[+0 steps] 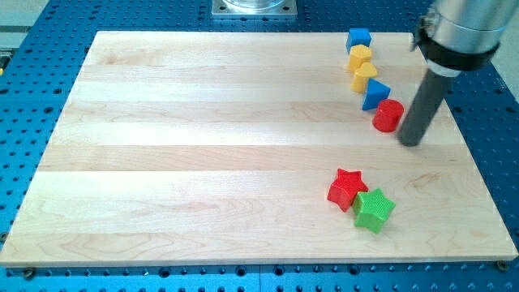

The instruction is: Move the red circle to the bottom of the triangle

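A pale wooden worktop (pixel 203 146) of lengthwise planks filled most of the view. It lay on a blue perforated base (pixel 49 20) dotted with rows of small holes. A grey metal plate (pixel 254 7) sat at the view's top edge. Light was even and soft.

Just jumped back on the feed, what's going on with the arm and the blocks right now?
My tip sits on the wooden board just to the view's right of the red circle, close to it or touching. The red circle already lies below and to the right of the blue triangle, at the lower end of a column with two yellow blocks and a blue cube. A red star and a green star sit together nearer the view's bottom, away from my tip.
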Controlling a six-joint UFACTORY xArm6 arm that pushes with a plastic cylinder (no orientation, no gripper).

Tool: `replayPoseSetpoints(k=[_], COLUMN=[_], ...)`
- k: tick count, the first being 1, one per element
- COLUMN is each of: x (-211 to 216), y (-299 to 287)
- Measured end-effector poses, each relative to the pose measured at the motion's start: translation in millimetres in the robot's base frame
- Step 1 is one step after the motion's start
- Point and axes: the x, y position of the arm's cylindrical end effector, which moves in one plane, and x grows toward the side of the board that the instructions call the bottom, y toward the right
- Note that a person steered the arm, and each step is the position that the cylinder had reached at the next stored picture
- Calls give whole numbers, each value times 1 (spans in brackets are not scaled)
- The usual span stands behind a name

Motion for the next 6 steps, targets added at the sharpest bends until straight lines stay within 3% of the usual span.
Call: replayPoseSetpoints(k=[2,4,5,6], x=[-35,-35,-13,74], y=[0,-11,-3,-3])
